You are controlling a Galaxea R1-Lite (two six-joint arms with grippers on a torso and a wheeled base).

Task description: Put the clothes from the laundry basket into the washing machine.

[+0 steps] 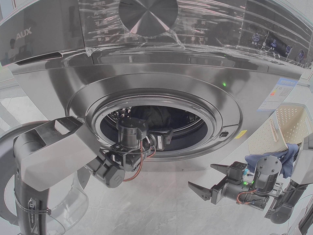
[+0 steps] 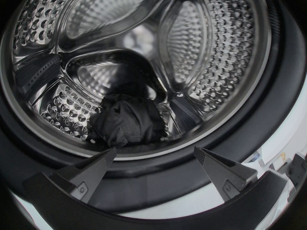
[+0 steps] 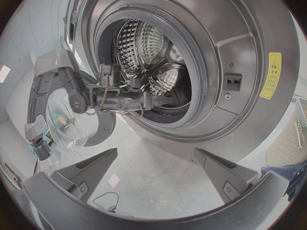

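A black garment (image 2: pixel 126 120) lies crumpled at the bottom of the steel drum (image 2: pixel 204 48) of the washing machine (image 1: pixel 202 92). My left gripper (image 2: pixel 154 150) is open and empty at the drum's mouth, just in front of the dark door seal; the right wrist view has it (image 3: pixel 163 100) at the lower edge of the opening. My right gripper (image 1: pixel 200 175) hangs open and empty over the floor, to the right of the machine's door opening and lower than it. A blue cloth (image 1: pixel 283 159) lies over the rim of the cream perforated laundry basket (image 1: pixel 291 124), behind my right wrist.
The machine's round glass door (image 3: pixel 67 122) stands swung open on the left, beside my left arm. Grey tiled floor (image 1: pixel 156 193) lies in front of the machine, with a thin cable (image 3: pixel 108 202) on it. The basket (image 3: pixel 295 138) stands against the machine's right side.
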